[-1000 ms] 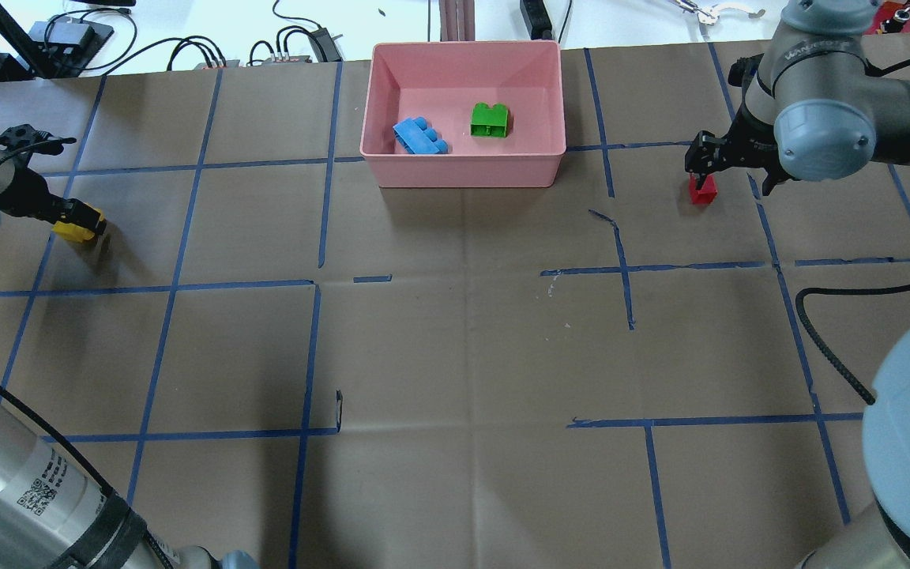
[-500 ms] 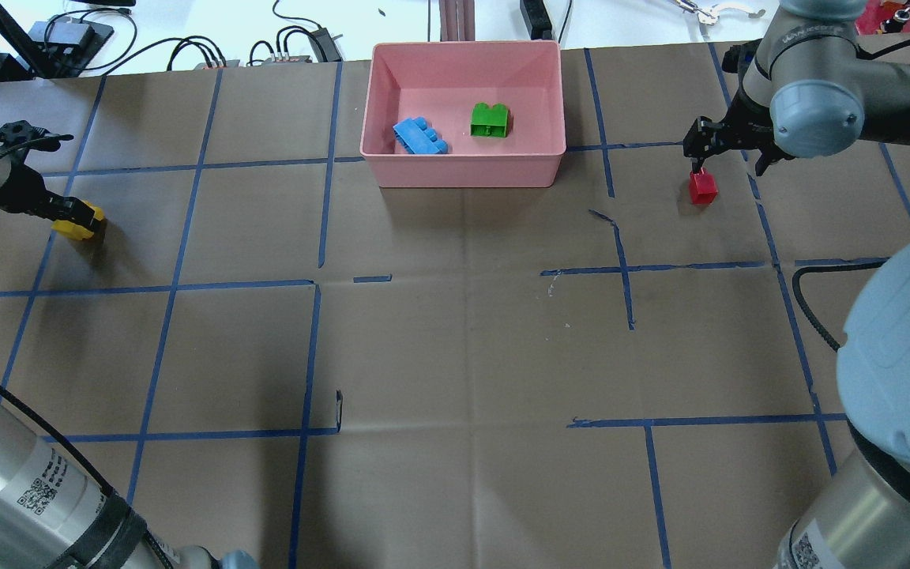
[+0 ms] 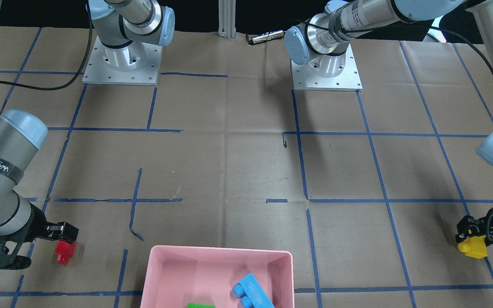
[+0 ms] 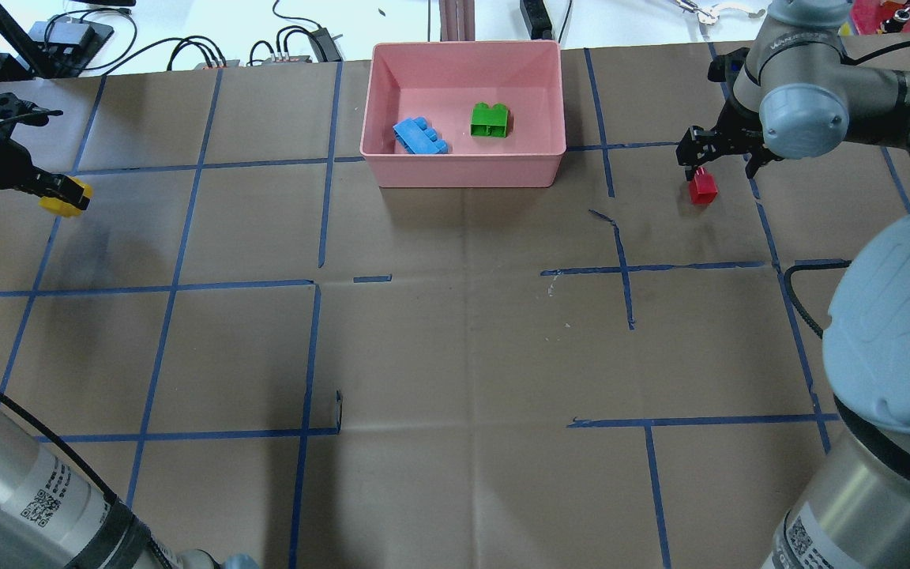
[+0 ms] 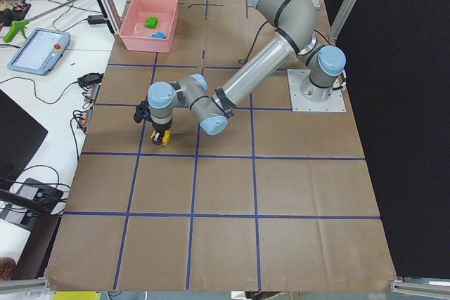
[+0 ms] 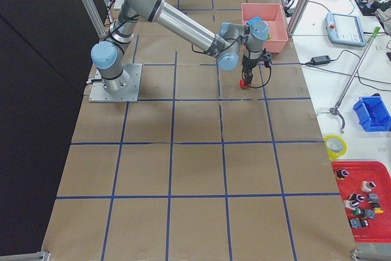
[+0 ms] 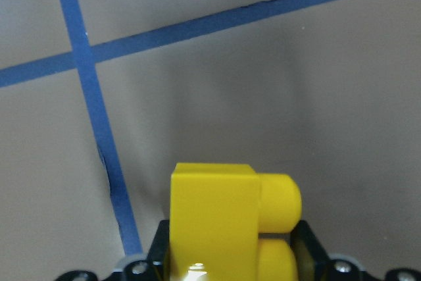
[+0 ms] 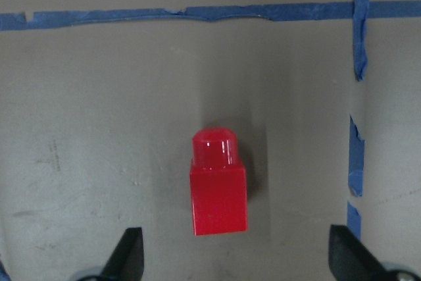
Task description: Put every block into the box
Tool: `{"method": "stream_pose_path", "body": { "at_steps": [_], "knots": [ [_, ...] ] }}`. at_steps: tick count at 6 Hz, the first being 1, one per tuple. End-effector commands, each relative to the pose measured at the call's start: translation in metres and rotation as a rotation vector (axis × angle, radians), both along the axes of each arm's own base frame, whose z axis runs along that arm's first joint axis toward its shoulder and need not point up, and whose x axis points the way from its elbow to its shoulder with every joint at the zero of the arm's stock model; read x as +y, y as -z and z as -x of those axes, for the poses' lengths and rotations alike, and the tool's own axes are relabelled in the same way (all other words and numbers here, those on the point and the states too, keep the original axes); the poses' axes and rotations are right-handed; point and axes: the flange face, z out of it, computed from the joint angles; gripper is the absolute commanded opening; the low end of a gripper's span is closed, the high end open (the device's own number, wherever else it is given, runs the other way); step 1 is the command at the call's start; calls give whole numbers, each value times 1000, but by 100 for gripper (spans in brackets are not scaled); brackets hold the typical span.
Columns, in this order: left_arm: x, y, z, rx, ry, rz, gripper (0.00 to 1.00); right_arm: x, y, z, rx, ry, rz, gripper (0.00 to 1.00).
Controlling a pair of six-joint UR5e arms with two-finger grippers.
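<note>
The box [image 4: 463,171] sits at the far middle of the paper. The blue block [image 4: 420,136] and green block [image 4: 490,120] lie inside it, apart from each other. So half the job looks done.

The yellow block [image 4: 65,198] is well off to the box's left, clamped between the jaws of the left gripper [image 4: 58,192]. Its shadow falls apart from it, so I judge it lifted clear.

The red block [image 4: 702,188] lies on its side to the box's right, touched by nothing. The right gripper [image 4: 701,164] hovers just above it, jaws spread wide to either side.

The left arm is at the carry step and needs to cross to above the box and let go there. The right arm needs to drop until its fingers straddle the red block, then close on its flat sides, well centred, since the block is small.
</note>
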Motion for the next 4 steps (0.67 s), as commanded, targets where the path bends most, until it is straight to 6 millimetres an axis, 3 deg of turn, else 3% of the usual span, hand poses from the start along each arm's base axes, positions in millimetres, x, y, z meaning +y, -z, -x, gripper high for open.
{"method": "stream_pose_path", "body": {
  "at_steps": [1,2,4],
  "knots": [
    [-31,-85,60,18,24,-22,26,-8,19,1,0,-2,6,100],
    [-57,-112,114,24,13,-13,26,-6,22,-2,-42,-2,6,100],
    [-78,-137,273,91,-211,-17,27,-3,27,-1,-49,3,-7,99]
  ]
}}
